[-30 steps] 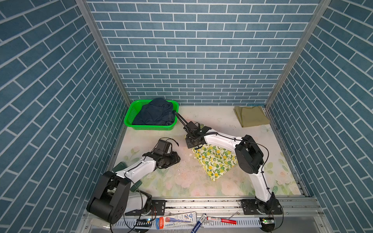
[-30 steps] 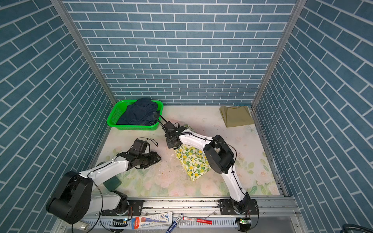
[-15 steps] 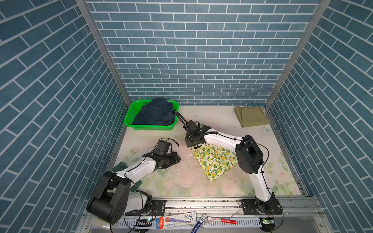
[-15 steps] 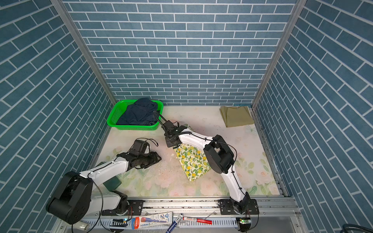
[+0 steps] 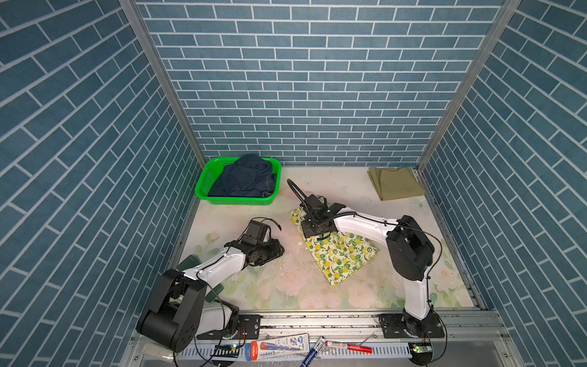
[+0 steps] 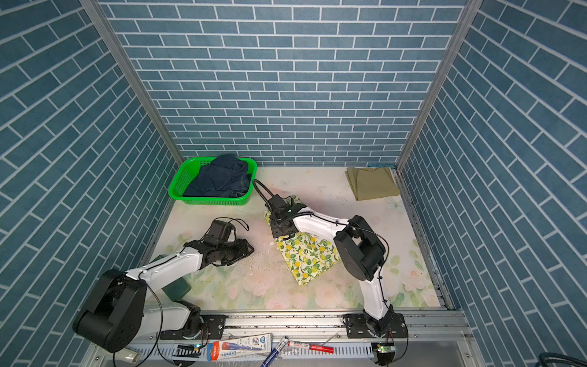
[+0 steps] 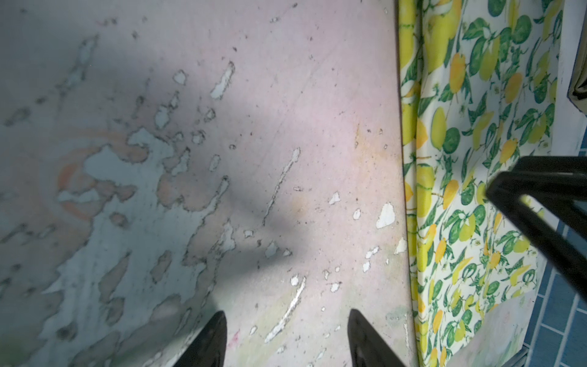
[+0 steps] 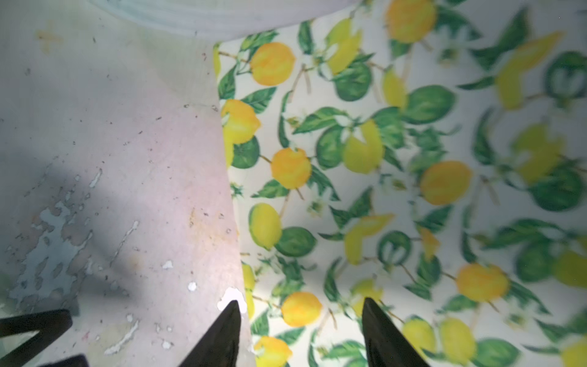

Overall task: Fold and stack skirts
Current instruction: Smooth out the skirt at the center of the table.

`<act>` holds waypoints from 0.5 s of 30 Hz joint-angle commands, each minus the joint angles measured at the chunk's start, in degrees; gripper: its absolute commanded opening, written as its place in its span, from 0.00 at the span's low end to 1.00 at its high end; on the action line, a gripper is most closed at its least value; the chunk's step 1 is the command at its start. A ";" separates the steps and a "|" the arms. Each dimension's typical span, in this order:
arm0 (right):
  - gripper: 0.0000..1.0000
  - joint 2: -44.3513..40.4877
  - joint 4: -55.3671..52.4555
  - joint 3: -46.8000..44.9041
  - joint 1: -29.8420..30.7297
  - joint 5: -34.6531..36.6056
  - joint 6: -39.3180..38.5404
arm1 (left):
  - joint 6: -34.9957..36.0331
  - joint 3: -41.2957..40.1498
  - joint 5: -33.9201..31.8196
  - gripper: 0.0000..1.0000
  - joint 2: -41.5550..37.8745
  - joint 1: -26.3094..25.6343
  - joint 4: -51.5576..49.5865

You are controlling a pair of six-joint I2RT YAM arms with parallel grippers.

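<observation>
While nothing's stacked yet on the floral table (image 5: pixel 286 286), the garments lie well apart. Lemon-print skirt (image 5: pixel 344 255) lies flat mid-table, looks folded to a wedge, long axis running far-left to near-right. Green basket (image 5: pixel 235 200) at far left holds the navy denim skirt (image 5: pixel 246 178), crumpled, not folded; nothing else seen in it. Khaki skirt (image 5: pixel 395 184) lies folded flat in the far-right corner. Right gripper (image 8: pixel 299 306) hovers over the lemon skirt's left edge nr its far end, jaws apart, one tip over cloth, one over bare table, gripping nothing. Left gripper (image 7: pixel 286 314) is likewise apart & empty, over bare table just left of that skirt. Right arm's nearer, but I'd judge the next pinch along this edge is the left one's job, w/ the khaki pile lying far-right of it.
</observation>
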 commanded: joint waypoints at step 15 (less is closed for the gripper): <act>0.61 -23.23 5.76 -29.69 -15.51 -4.76 8.79 | 2.80 6.67 -10.32 0.62 0.92 -11.73 -3.92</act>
